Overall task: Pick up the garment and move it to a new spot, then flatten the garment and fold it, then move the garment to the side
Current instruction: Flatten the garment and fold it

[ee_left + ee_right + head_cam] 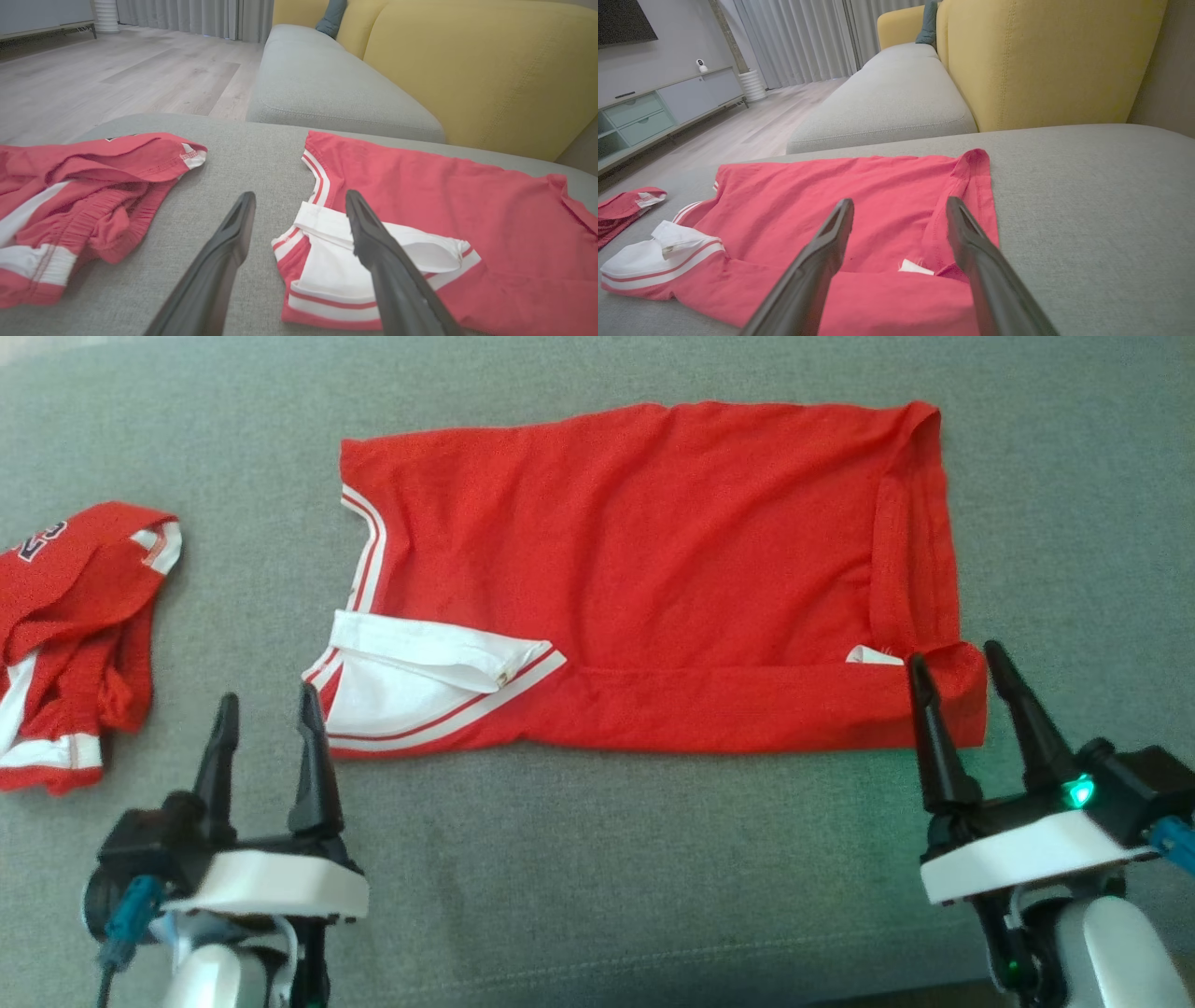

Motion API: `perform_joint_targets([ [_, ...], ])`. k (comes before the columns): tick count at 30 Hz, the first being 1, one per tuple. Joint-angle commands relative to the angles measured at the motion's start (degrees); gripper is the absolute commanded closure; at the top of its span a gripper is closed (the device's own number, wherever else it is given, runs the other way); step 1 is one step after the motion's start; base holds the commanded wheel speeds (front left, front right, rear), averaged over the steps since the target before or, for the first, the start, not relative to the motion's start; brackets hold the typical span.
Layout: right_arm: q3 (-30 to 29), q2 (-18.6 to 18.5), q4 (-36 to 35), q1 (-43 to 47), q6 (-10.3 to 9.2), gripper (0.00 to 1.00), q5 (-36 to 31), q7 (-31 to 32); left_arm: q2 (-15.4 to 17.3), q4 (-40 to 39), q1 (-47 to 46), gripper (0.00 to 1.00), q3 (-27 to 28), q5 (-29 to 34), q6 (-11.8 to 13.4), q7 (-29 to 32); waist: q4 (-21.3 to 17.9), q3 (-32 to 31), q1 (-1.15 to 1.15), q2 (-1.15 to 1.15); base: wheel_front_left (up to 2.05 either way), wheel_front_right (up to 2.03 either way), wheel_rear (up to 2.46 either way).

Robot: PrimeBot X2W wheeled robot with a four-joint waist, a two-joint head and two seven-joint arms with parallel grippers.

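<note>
Head view: the red garment (pixel 644 569) lay spread in the middle of the grey sofa seat (pixel 607 859), its near strip doubled over on itself, so I judged the folding step under way with one fold made. The left gripper (pixel 268 695) sat at the garment's near left corner and the right gripper (pixel 956 654) at its near right corner, both with fingers spread and holding nothing. A second red garment (pixel 75 635) lay crumpled by the seat's left edge.

Left wrist view: the spread fingers framed the white striped panel (pixel 327 266), one finger over it and the other over bare seat.

Right wrist view: the fingers stood apart above the doubled strip, a small white tag (pixel 915 267) between them.

The next move probably called for both grippers to pinch fresh cloth at those two near corners together and carry it evenly toward the far edge
</note>
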Motion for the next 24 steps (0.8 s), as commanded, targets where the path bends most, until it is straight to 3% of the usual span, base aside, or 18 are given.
perform_joint_targets([
  [1,1.62,-0.35,-1.61,-0.36,-0.04,0.00,0.42,-0.46,0.02,-1.25,-0.92,0.00,1.34,0.29,0.20,-0.57,0.16,-0.49,0.00,0.00,0.00,0.00,0.00],
  [14,1.10,-0.48,-0.60,-0.05,-0.04,0.00,1.38,0.31,0.30,0.70,-1.19,0.00,-0.23,-0.05,-0.20,0.27,0.48,-1.12,0.00,0.00,0.00,0.00,0.00],
  [24,-3.11,-0.77,6.52,-0.27,-0.04,0.00,3.47,6.73,0.81,9.38,-5.11,0.00,-0.79,-5.07,-4.19,6.07,0.30,1.89,0.00,0.00,0.00,0.00,0.00],
])
